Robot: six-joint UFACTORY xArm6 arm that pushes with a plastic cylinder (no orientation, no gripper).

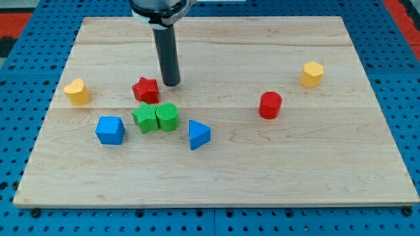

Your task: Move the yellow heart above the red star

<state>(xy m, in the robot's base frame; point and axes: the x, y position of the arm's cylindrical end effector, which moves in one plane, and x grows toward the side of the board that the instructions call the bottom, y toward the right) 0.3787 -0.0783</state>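
The yellow heart (77, 92) lies near the left edge of the wooden surface (216, 177), well apart from the red star (146, 90), which sits to its right, while the rod's tip (171, 84) stands just beside the star's right side, slightly farther back, and the arm carries no end effector that opens or closes, only this dark rod. Nearer than the star, a green star-like block (145, 118) touches a green cylinder (168, 117), flanked by a blue cube (109, 130) on the left and a blue triangle (199, 134) on the right; a red cylinder (270, 105) and a yellow hexagon (312, 74) lie well off to the right
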